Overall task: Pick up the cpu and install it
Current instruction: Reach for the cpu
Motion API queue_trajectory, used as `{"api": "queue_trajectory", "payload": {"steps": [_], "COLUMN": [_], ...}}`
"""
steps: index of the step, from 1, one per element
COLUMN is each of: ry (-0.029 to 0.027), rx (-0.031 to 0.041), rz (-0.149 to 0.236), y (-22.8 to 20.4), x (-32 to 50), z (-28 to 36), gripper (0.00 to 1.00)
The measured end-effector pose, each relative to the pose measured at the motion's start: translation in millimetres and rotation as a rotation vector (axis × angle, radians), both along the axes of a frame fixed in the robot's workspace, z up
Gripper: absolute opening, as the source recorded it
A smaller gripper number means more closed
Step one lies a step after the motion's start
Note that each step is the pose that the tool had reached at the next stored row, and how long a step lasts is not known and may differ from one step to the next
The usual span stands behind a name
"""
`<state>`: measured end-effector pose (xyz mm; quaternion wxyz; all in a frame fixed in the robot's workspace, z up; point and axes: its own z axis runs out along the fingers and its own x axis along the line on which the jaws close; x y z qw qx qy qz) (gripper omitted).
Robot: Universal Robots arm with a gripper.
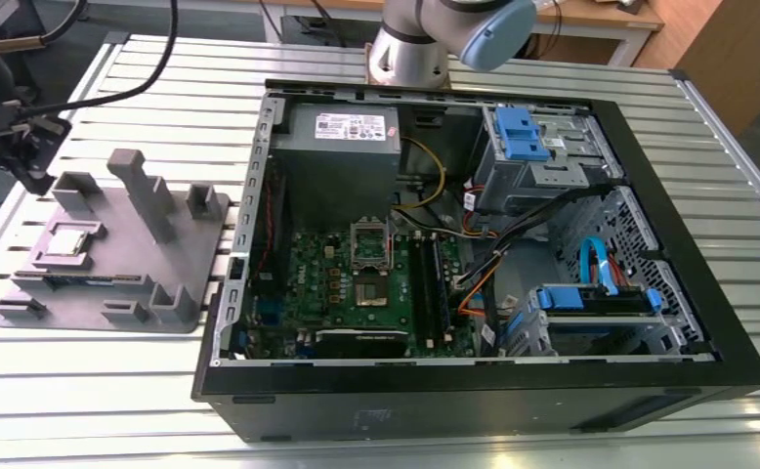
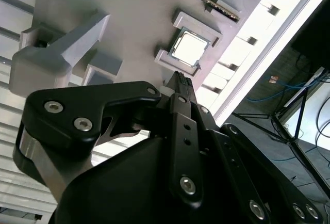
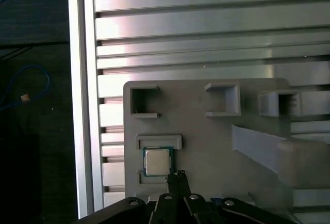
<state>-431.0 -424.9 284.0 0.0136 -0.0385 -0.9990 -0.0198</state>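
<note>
The cpu point(image 1: 70, 240), a small square chip with a shiny silver top, lies flat in a framed recess of the grey plastic holder point(image 1: 119, 283) on the exterior view's left. Both wrist views show the cpu point(image 2: 190, 48) point(image 3: 156, 161) just beyond my black fingertips. My gripper point(image 2: 180, 79) point(image 3: 178, 175) hovers above the holder point(image 3: 206, 131), beside the chip and apart from it. Its fingers are shut together to a point with nothing between them. In the exterior view the gripper point(image 1: 37, 184) hangs over the holder's far left corner. The metal-framed socket point(image 1: 369, 244) sits on the green board inside the open computer case.
The open black computer case point(image 1: 693, 322) lies on the slatted aluminium table point(image 1: 94, 391), with blue drive brackets point(image 1: 517, 127) and cables inside. Tall grey posts point(image 1: 139, 191) rise from the holder near the gripper. The table's edge point(image 3: 82, 105) runs close beside the holder.
</note>
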Motion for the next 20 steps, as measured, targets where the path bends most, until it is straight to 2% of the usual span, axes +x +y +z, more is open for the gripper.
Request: {"api": "queue_trajectory", "payload": {"steps": [6, 11, 20], "ry": [0.0000, 0.0000, -0.0001], "rx": [0.0000, 0.0000, 0.0000], "rz": [0.000, 0.000, 0.000], "y": [-9.6, -14.8, -17.1], "x": [0.0, -0.1, -1.1], "z": [-9.4, -18.4, -31.4], "gripper": [0.11, 0.11, 0.11]}}
